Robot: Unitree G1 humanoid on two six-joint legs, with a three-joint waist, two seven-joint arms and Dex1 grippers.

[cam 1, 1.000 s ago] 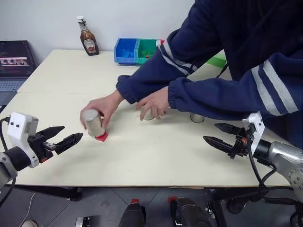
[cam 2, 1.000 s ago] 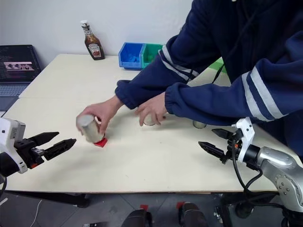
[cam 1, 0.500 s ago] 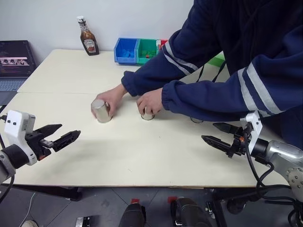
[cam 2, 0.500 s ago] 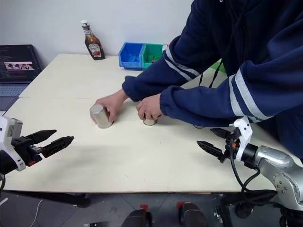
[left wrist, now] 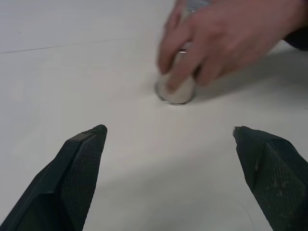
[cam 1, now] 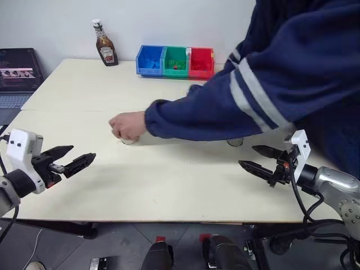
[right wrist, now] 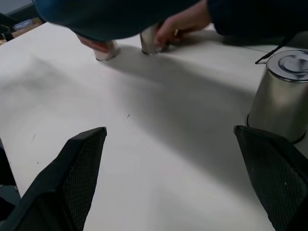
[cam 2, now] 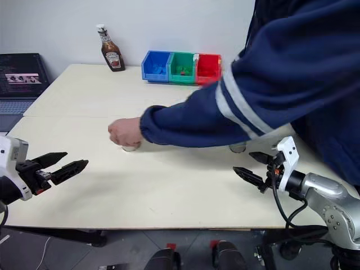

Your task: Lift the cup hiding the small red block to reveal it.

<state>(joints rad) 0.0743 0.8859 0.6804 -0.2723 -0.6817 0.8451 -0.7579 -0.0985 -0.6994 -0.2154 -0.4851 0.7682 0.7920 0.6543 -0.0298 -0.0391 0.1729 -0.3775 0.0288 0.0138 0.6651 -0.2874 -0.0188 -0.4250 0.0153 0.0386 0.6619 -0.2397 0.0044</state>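
A person's hand (cam 1: 128, 125) covers one cup (left wrist: 176, 89); right wrist view reveals another hand on a second cup (right wrist: 150, 41) (third cup (right wrist: 281, 95) stands free); both grippers (cam 1: 75, 161) (cam 1: 260, 160) spread their fingers.

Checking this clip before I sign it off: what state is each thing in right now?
Left gripper: open, empty.
Right gripper: open, empty.
Cup under the person's hand: upside down, gripped.
Cup by the right gripper: upside down, untouched.
Ketchup bottle: upright, capped.
Laptop: screen on.

Three shiny silver cups (right wrist: 281, 94) stand upside down on the table, two under hands
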